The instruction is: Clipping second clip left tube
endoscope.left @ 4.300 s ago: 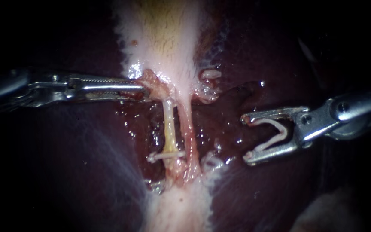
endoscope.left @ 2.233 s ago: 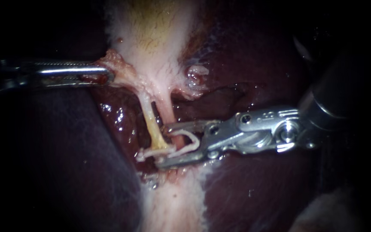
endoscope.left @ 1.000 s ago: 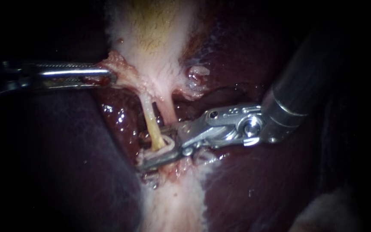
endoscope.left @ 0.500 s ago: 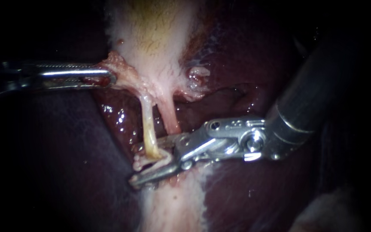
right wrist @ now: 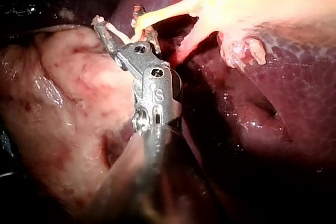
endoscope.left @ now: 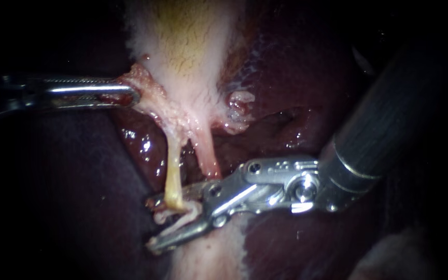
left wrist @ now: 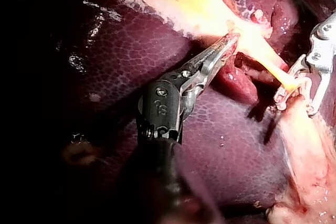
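Left tube [endoscope.left: 173, 171], yellow, crosses clip [endoscope.left: 190, 211] gripped by right instrument [endoscope.left: 154, 223]; left instrument [endoscope.left: 130, 95] grips gallbladder [endoscope.left: 182, 46].

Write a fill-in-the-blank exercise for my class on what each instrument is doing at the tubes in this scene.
1. The left instrument grips tissue at the edge of the pale ___.
2. The right instrument carries a white ___ in its tip.
3. That tip straddles the yellowish ___ tube, not the pink tube.
4. The dark red organ around them is the ___.
Missing words: gallbladder; clip; left; liver.
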